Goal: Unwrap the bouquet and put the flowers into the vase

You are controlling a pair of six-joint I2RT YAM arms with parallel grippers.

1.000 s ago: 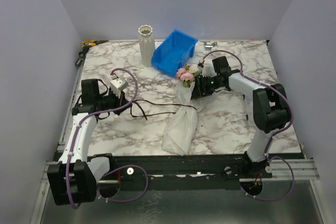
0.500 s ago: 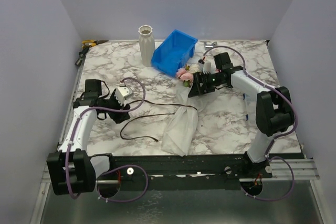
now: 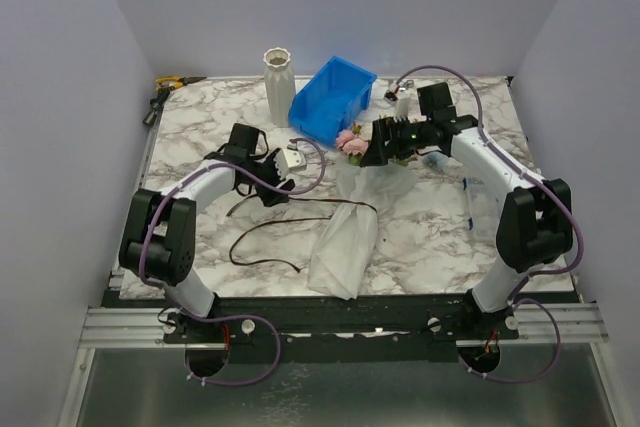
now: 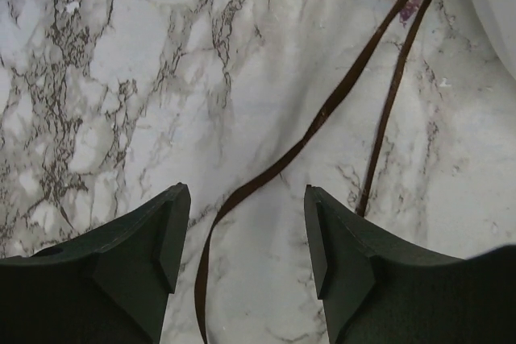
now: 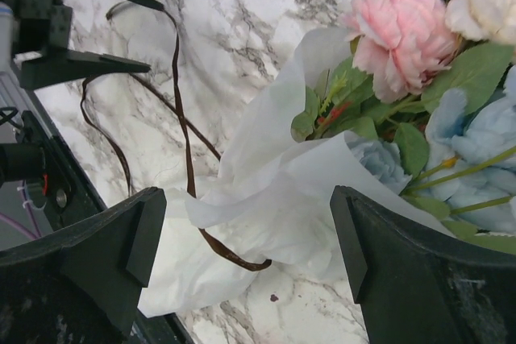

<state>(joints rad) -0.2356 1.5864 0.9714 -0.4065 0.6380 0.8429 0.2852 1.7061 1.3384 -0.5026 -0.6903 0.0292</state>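
Overhead, a white tabletop (image 3: pixel 200 122) with grey marble veining carries the bouquet (image 3: pixel 347 217), a bunch of artificial blooms rolled in a cone of thin translucent white wrapping paper (image 5: pixel 266 199). It lies at the table's centre, with its closed tail toward 6 o'clock. The pink, cream and pale blue flowers (image 3: pixel 355 140), with green leaves, point toward 12 o'clock.

A tall ribbed off-white ceramic vase (image 3: pixel 278 85) stands upright at 11 o'clock, well apart from the bouquet. An open blue plastic bin (image 3: pixel 333 97) sits just beside it at 12 o'clock. A thin dark brown ribbon (image 4: pixel 322 114) trails loose across the marble from the cone toward 9 o'clock.

The left gripper (image 3: pixel 282 169) hovers above that ribbon, at 10 o'clock from the bouquet, fingers spread and grasping nothing. The right gripper (image 3: pixel 370 152) reaches in from 3 o'clock at the flower end. Its wrist view shows the fingers (image 5: pixel 89 255) released wide, with the paper edge and leaves between them and no grip on either.
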